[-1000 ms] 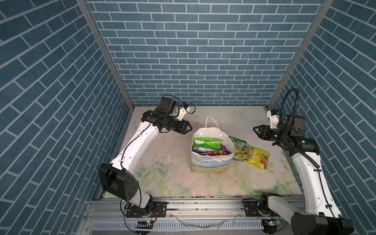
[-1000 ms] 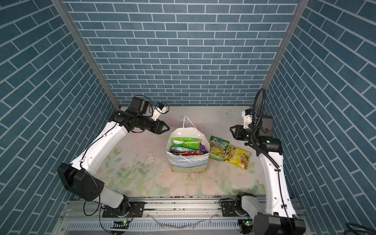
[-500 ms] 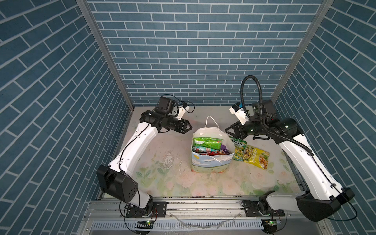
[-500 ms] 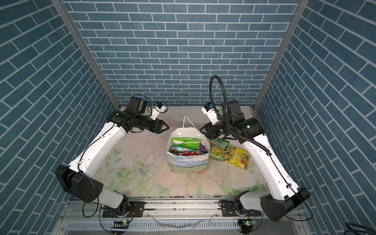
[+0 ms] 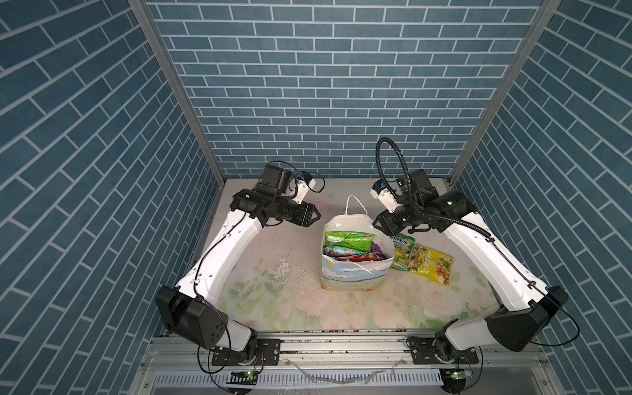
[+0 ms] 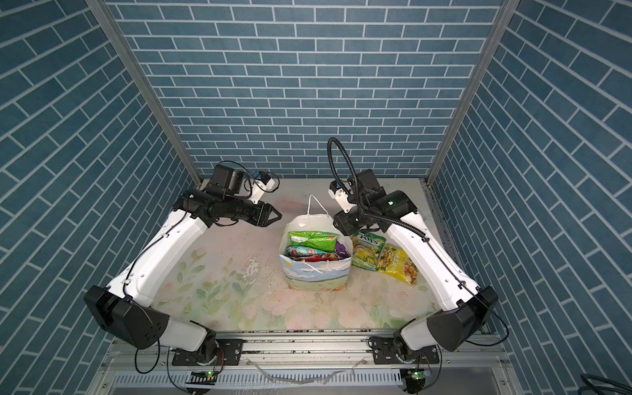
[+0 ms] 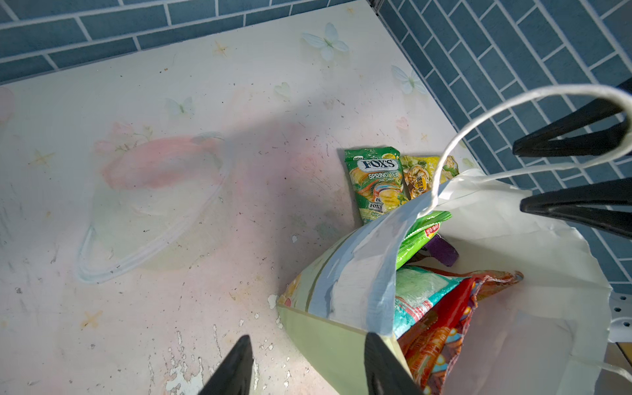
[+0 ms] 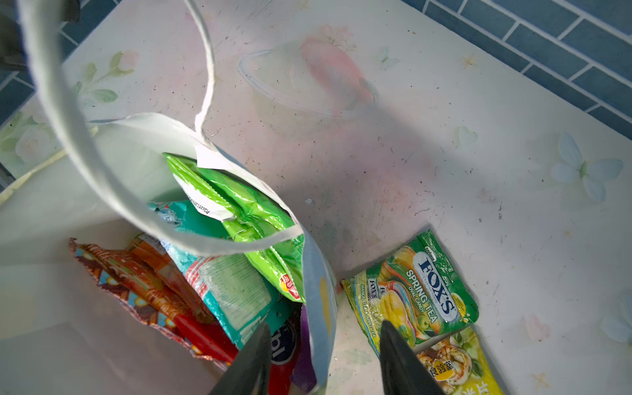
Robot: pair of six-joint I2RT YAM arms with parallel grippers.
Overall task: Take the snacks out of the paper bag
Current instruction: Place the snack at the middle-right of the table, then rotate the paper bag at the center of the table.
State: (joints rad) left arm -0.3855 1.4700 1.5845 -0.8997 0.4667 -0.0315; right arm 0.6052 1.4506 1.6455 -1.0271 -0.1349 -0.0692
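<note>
Snacks [image 5: 342, 252] crowded the open mouth of the paper bag [image 5: 352, 280], which stood upright near the middle of the floral table [image 5: 273, 246], between the two arms. A green packet [image 5: 349, 239] lay across the top. Under it, the left wrist view showed a teal packet [image 7: 413, 294], a red packet [image 7: 456, 306] and a purple packet [image 7: 443, 251], all of them inside the white lining. One white cord handle [image 5: 355, 205] stood up from the bag's far rim.

Two packets were already out. A FOX'S Spring Tea packet [image 5: 403, 251] lay flat on the table just beside the bag, on the robot's right. A yellow packet [image 5: 431, 265] lay touching it on the side away from the bag.

The left gripper [image 5: 314, 219] hovered near the bag's left edge, apart from it. Its fingers were spread and it held nothing. The right gripper [image 5: 378, 225] hung at the bag's right rim, close to the mouth and beside the raised handle. In its own wrist view its fingers [image 8: 253, 359] stood parted on either side of the bag's wall, clamped on nothing. Both top views showed the same layout.
</note>
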